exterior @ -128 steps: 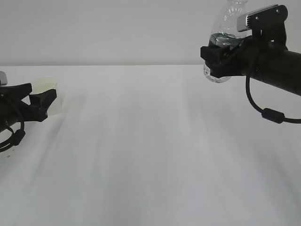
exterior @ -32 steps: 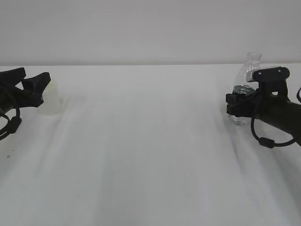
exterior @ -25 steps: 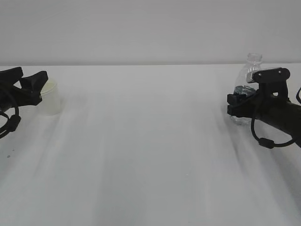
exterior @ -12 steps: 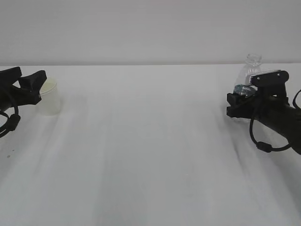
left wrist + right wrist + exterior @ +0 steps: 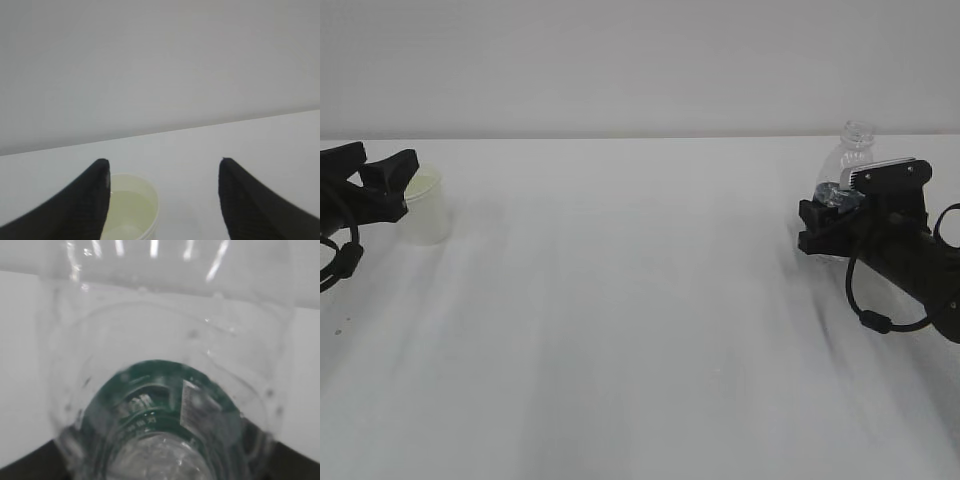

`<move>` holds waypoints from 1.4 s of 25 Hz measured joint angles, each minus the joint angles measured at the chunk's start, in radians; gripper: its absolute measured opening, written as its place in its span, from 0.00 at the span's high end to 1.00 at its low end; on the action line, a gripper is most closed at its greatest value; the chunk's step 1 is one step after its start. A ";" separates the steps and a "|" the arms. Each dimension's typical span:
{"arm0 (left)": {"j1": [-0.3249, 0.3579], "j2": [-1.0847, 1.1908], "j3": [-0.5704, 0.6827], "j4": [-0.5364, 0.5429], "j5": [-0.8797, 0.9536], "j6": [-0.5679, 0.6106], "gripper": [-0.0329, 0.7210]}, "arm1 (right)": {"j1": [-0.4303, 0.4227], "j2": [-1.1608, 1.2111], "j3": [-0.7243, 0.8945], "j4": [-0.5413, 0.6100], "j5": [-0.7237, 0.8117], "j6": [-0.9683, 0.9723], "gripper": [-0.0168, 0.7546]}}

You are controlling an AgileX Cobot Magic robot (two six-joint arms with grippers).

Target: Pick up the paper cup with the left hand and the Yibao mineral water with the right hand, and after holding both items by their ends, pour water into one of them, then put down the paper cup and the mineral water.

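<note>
Fingers of my left hand (image 5: 162, 200) are spread, the paper cup (image 5: 428, 206) freed on the bench (image 5: 620, 300); my right hand (image 5: 817, 218) seemingly grips the Yibao mineral water (image 5: 848, 165), release pending.

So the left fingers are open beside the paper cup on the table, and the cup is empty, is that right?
Not quite. The paper cup can't be called empty for sure: the left wrist view shows only its rim and inner wall. The rest holds: the left hand's fingers are spread open, the cup beside one of them, standing on the table.
</note>
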 joint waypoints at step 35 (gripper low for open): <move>0.000 0.000 0.000 0.000 0.000 0.000 0.32 | 0.000 0.000 0.031 -0.005 -0.150 -0.008 0.22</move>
